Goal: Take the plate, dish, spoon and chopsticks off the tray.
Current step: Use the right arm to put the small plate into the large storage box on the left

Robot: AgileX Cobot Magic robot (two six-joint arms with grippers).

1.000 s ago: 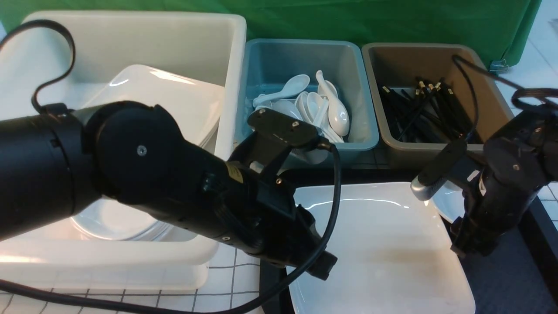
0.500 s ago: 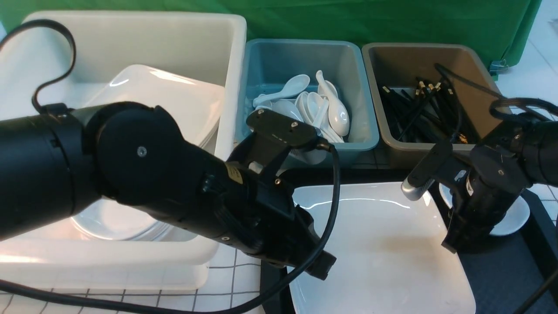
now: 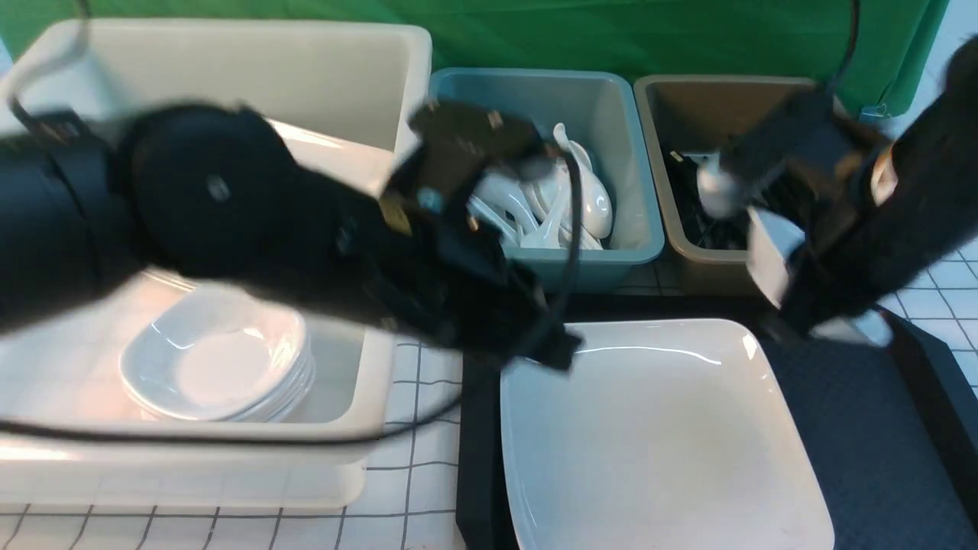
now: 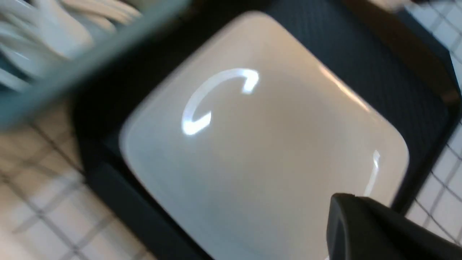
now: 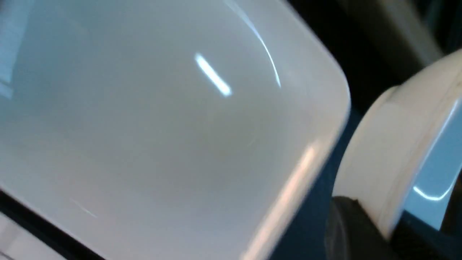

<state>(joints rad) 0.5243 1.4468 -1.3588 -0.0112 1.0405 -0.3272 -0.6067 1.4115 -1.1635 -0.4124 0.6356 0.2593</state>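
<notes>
The right gripper [image 3: 791, 313] clamps the tilted dish [image 5: 393, 144] by its rim at frame right, above the tray [image 3: 840, 443]; the dish can slip free. The clenched left gripper [image 3: 556, 353], at the upper-left corner of the plate [image 3: 657, 443], can knock it.

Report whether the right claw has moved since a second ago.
Yes. The right claw, gripping the dish, has lifted from the tray toward the brown tub.

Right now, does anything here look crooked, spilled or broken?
Only the small dish. It hangs steeply tilted, pinched at its rim by the right pincer above the tray, instead of lying flat. The big plate lies flat on the tray, and nothing is spilled. The pictures are too blurred to judge cracks.
</notes>
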